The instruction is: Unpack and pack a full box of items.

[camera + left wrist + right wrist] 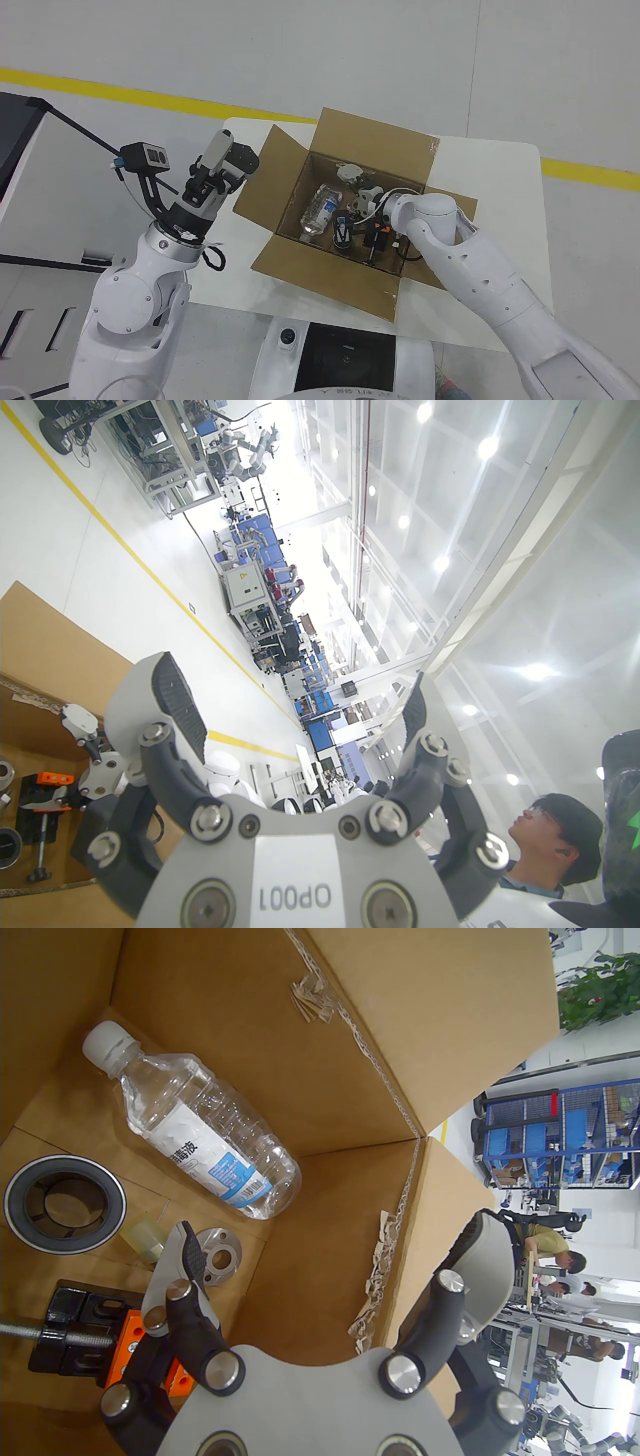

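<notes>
The right gripper (332, 1233) sits low inside the open cardboard box (225, 1003), jaws spread wide and holding nothing. One ribbed pad hangs just above the metal flange (218, 1255). The left gripper (292, 675) is raised beside the box's outer flap, pointing upward, its jaws also spread and empty.

The step looks like an early pick in the unpacking, since the items lie on the box floor. To do it well, the arm should square its pads on one item before closing and keep its far finger clear of the torn cardboard edge.

- The clear plastic bottle (200, 1128) lies on its side against the wall. It is thin-walled and ridged, so it probably dents under a hard squeeze – grip it across the labelled middle.
- The flange is flat and smooth and probably hard to pinch from above.
- The black-and-orange clamp (85, 1323), with its threaded rod (20, 1328), offers blocky faces that suit a firm grip.
- The dark ring (65, 1203) is wide and hollow, so its rim is the place to grip.
- A small pale cylinder (145, 1233) rests between the ring and the flange.
</notes>
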